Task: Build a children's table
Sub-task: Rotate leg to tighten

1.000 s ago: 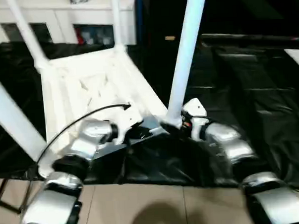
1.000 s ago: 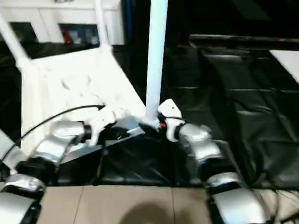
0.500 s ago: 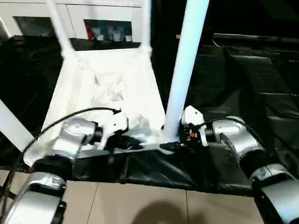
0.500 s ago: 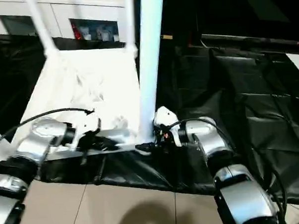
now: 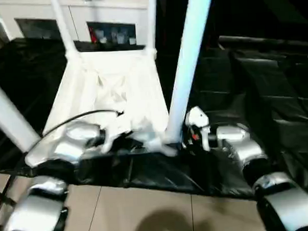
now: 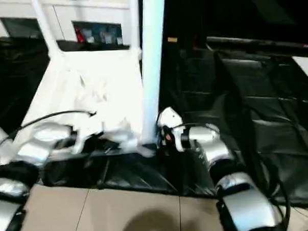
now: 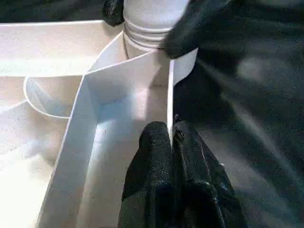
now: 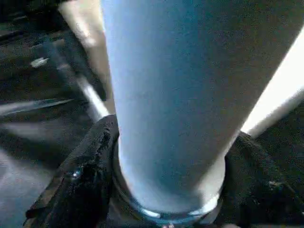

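While the white tabletop (image 5: pixel 112 91) lies upside down on the black sheeting (image 5: pixel 255 90), its raised rim facing up, four white legs stand from its corners. At the far left a leg (image 5: pixel 6 119) rises from the near left corner and runs out of the head view at its left edge. Farther back stand the far left leg (image 5: pixel 62 25) and the far right leg (image 5: pixel 151 21), each in its corner socket, in front of a white cabinet (image 5: pixel 108 10).

The left gripper (image 7: pixel 171 142) is at the near rim of the tabletop, left of the near right corner. The left wrist view shows its two black fingers (image 7: pixel 154 156) closed tight on the thin upright rim wall, one finger on each side of it.

To the right, the near right leg (image 5: pixel 187 68) stands upright in the near right corner socket (image 7: pixel 147 52); ridges at the leg's base show just above the socket. The right gripper (image 8: pixel 166 190) is at the foot of this leg, its black fingers (image 8: pixel 85 171) lying against opposite sides of the tube, closed around it. The silver right forearm (image 5: pixel 242 147) reaches in from the near right. Beyond it, black sheeting covers the rest of the surface to the right.
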Robot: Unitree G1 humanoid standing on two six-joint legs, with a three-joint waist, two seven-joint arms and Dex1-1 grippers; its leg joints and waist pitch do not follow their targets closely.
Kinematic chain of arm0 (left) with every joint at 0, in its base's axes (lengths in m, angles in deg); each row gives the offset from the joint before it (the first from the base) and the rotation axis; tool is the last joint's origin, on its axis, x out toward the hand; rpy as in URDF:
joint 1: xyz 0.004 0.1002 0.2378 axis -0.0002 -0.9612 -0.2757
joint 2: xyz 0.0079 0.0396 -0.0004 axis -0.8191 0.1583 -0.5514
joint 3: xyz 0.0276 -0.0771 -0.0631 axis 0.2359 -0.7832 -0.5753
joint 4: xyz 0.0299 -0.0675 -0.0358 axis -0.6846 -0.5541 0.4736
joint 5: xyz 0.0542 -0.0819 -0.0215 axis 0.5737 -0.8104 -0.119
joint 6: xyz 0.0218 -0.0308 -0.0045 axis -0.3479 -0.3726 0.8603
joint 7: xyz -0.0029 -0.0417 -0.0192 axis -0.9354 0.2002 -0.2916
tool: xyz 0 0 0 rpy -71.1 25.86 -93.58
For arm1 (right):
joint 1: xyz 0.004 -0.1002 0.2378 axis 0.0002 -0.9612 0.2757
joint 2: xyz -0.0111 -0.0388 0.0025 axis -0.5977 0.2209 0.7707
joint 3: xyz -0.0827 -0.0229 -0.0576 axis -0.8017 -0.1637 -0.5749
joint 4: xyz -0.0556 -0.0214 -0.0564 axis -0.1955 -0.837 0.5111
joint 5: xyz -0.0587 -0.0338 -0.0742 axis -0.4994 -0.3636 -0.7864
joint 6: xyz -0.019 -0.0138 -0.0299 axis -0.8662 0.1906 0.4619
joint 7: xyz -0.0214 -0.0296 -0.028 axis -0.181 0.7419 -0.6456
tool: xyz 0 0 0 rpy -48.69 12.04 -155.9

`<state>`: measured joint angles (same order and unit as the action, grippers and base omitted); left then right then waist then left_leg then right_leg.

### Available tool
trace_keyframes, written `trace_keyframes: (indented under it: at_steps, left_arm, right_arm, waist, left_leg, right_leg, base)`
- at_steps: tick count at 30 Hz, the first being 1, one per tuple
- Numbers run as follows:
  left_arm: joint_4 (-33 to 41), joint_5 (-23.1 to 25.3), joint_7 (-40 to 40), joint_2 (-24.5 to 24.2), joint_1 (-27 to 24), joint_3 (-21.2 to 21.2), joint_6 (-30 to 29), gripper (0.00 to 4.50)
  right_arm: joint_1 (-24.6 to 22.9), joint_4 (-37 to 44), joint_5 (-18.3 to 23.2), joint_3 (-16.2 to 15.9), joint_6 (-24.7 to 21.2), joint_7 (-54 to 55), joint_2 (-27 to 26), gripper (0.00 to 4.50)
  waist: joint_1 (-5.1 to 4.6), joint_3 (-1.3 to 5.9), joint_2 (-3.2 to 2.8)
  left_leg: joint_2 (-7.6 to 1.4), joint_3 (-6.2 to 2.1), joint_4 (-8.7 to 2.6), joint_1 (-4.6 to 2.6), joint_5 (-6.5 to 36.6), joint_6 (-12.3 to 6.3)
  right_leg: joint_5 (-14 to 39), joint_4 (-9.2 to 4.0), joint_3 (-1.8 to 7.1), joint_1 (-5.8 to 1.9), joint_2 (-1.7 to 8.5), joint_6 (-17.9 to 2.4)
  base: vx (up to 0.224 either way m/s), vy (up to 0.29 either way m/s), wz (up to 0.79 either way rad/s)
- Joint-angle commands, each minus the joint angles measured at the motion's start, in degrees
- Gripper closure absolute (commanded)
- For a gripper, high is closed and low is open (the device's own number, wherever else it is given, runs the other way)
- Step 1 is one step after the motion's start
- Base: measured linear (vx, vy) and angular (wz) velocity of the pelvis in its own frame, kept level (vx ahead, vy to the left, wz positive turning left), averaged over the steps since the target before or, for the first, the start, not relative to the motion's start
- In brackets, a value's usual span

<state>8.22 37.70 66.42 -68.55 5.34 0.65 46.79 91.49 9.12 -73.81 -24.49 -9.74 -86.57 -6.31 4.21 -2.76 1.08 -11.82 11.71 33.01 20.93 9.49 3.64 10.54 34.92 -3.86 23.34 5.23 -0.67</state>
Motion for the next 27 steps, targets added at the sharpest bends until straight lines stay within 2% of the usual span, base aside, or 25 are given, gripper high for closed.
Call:
trace_keyframes:
  at_steps: [1, 3, 4, 5, 7, 8, 11, 12, 13, 15, 16, 17, 18, 21, 24, 25, 26, 27]
  left_arm:
    - [0.35, 0.79, -6.09, 5.14, 0.51, 1.11, -2.06, 4.5]
    - [1.19, 1.34, -9.11, 7.92, 0.05, 1.6, -3.61, 4.5]
    - [1.6, 1.77, -10.94, 9.31, -0.22, 1.93, -4.07, 4.5]
    - [1.6, 1.77, -10.94, 9.31, -0.22, 1.93, -4.07, 4.5]
    - [2.21, 2.62, -13.28, 11.6, -0.87, 2.88, -4.74, 4.5]
    - [2.21, 3.94, -15.05, 12.88, -1.29, 4.16, -4.7, 4.5]
    - [1.99, 4.31, -15.34, 13.02, -1.33, 4.56, -4.58, 4.5]
    - [2.17, 4.36, -14.97, 12.63, -1.3, 4.7, -4.54, 4.5]
    - [2.25, 4.33, -14.77, 12.15, -1.26, 4.62, -4.41, 4.5]
    - [2.62, 4.19, -13.01, 10.47, -1.43, 4.23, -3.59, 4.5]
    - [2.77, 4.0, -12.11, 9.93, -1.6, 4.12, -3.15, 4.5]
    - [2.97, 3.71, -10.99, 9.28, -1.82, 4.0, -2.58, 4.5]
    - [3.6, 2.71, -8.92, 7.94, -2.35, 3.38, -2.4, 4.5]
    - [4.58, 1.28, -5.56, 6.14, -3.07, 2.5, -1.47, 4.5]
    - [5.4, 0.46, -1.09, 3.52, -3.69, 2.36, -0.68, 4.5]
    - [5.59, -0.14, 0.89, 2.68, -3.87, 2.29, -0.19, 4.5]
    - [5.82, -0.66, 2.22, 2.2, -3.97, 2.14, -0.23, 4.5]
    - [5.99, -1.44, 4.32, 1.42, -4.04, 1.88, 0.04, 4.5]
  right_arm:
    - [-0.76, -1.25, -2.19, 0.44, -2.45, 12.5, -3.63, 1.78]
    - [-0.69, -1.92, -2.38, 1.51, -3.93, 19.96, -5.96, 1.79]
    - [-0.55, -2.26, -2.3, 2.11, -4.64, 23.05, -7.22, 1.79]
    - [-0.55, -2.26, -2.3, 2.11, -4.64, 23.05, -7.22, 1.79]
    - [0.09, -2.99, -2.08, 2.74, -5.63, 27.68, -10.0, 1.79]
    - [0.79, -3.31, -2.44, 2.27, -5.87, 30.44, -12.45, 1.79]
    - [1.11, -2.09, -1.49, 1.76, -3.64, 26.47, -14.44, 1.79]
    - [1.0, -1.2, -1.44, 1.36, -2.5, 24.98, -14.61, 1.23]
    - [0.86, -0.45, -1.52, 1.22, -1.64, 24.44, -14.39, 1.09]
    - [0.63, 0.87, -0.51, 1.84, -1.24, 21.67, -13.15, 1.07]
    - [0.61, 1.03, -0.28, 1.93, -1.02, 20.41, -12.51, 1.0]
    - [0.57, 1.2, -0.01, 2.0, -0.7, 18.77, -11.7, 1.0]
    - [0.48, 1.58, 0.48, 1.9, -0.24, 14.83, -9.53, 0.68]
    - [0.29, 1.92, 0.07, 0.47, 0.51, 8.55, -5.86, 0.49]
    - [0.13, 1.96, -1.33, -2.1, 2.08, 0.17, -1.34, 0.49]
    - [0.09, 2.07, -1.63, -2.88, 2.8, -2.88, 0.08, 0.49]
    - [0.14, 2.06, -1.73, -3.14, 3.35, -4.79, 0.87, 0.49]
    - [0.37, 2.18, -1.3, -3.25, 3.34, -8.43, 2.06, 0.49]
  waist:
    - [-0.4, 2.96, -0.15]
    - [-1.28, 2.94, -0.44]
    - [-1.55, 2.94, -0.24]
    - [-1.63, 2.94, -0.23]
    - [-1.82, 2.92, -0.63]
    - [-2.16, 2.88, -0.57]
    - [-2.42, 2.85, -0.66]
    - [-2.51, 2.92, -0.68]
    - [-2.5, 3.0, -0.69]
    - [-2.32, 3.29, -0.41]
    - [-2.45, 3.22, -0.21]
    - [-2.39, 3.29, -0.28]
    - [-2.48, 3.4, -0.2]
    - [-2.24, 3.57, -0.23]
    - [-1.69, 3.85, -0.3]
    - [-1.37, 3.91, -0.46]
    - [-1.37, 3.91, -0.46]
    - [-1.09, 3.91, -0.32]
  left_leg:
    - [-1.83, -1.31, -4.36, -1.19, 20.31, 1.49]
    - [-1.47, -1.5, -4.27, -1.26, 22.18, 1.71]
    - [-1.39, -1.53, -4.22, -1.14, 22.48, 1.37]
    - [-1.4, -1.54, -4.21, -1.16, 22.56, 1.29]
    - [-1.38, -1.53, -4.17, -1.36, 23.25, 0.91]
    - [-1.3, -1.68, -4.25, -1.16, 24.0, 0.87]
    - [-1.2, -1.78, -4.21, -1.36, 25.83, 0.59]
    - [-1.28, -1.87, -4.3, -1.23, 26.17, 0.51]
    - [-1.31, -1.87, -4.34, -1.2, 25.99, 0.5]
    - [-1.5, -1.78, -4.46, -0.9, 23.72, -0.15]
    - [-1.5, -1.68, -4.55, -0.47, 22.63, -0.47]
    - [-1.52, -1.74, -4.55, -0.43, 22.18, -0.63]
    - [-1.55, -1.61, -4.47, -0.26, 20.94, -1.08]
    - [-1.52, -1.15, -4.01, -0.42, 18.85, -2.55]
    - [-1.66, -0.93, -3.67, -0.16, 13.63, -4.02]
    - [-1.78, -0.74, -3.51, -0.25, 12.5, -4.55]
    - [-1.78, -0.74, -3.51, -0.25, 12.5, -4.55]
    - [-1.79, -0.56, -3.37, -0.26, 11.52, -5.34]
  right_leg:
    - [23.42, -5.37, 2.6, -1.84, 3.31, -9.59]
    - [25.69, -5.74, 2.41, -1.7, 3.23, -8.98]
    - [26.76, -5.99, 2.33, -1.67, 3.22, -8.47]
    - [27.04, -6.07, 2.37, -1.6, 3.21, -8.3]
    - [27.01, -6.34, 2.4, -1.3, 3.14, -8.22]
    - [27.56, -6.33, 2.22, -1.39, 3.04, -7.95]
    - [29.39, -6.7, 2.11, -1.17, 3.02, -7.19]
    - [29.23, -6.7, 2.09, -1.27, 3.06, -7.04]
    - [28.76, -6.68, 2.11, -1.3, 3.08, -7.07]
    - [24.18, -6.18, 2.23, -1.64, 3.1, -8.23]
    - [22.05, -5.94, 2.29, -1.87, 3.04, -8.86]
    - [21.27, -5.78, 2.25, -2.07, 3.1, -9.16]
    - [19.07, -5.55, 2.33, -2.25, 3.11, -9.89]
    - [15.46, -5.26, 2.45, -2.32, 3.13, -11.83]
    - [7.64, -4.24, 2.24, -2.87, 2.85, -14.1]
    - [5.38, -3.94, 2.19, -2.87, 2.79, -14.88]
    - [5.38, -3.94, 2.19, -2.87, 2.79, -14.88]
    - [3.12, -3.6, 2.2, -2.99, 2.67, -15.78]
  base:
    - [0.0, 0.0, 0.0]
    - [0.0, 0.0, 0.0]
    - [0.0, 0.0, 0.0]
    - [0.0, 0.0, 0.0]
    - [0.0, 0.0, 0.0]
    - [0.0, 0.0, 0.0]
    - [0.0, 0.0, 0.0]
    - [0.0, 0.0, 0.0]
    - [0.0, 0.0, 0.0]
    - [0.0, 0.0, 0.0]
    - [0.0, 0.0, 0.0]
    - [0.0, 0.0, 0.0]
    - [0.0, 0.0, 0.0]
    - [0.0, 0.0, 0.0]
    - [0.0, 0.0, 0.0]
    - [0.0, 0.0, 0.0]
    - [0.0, 0.0, 0.0]
    - [0.0, 0.0, 0.0]
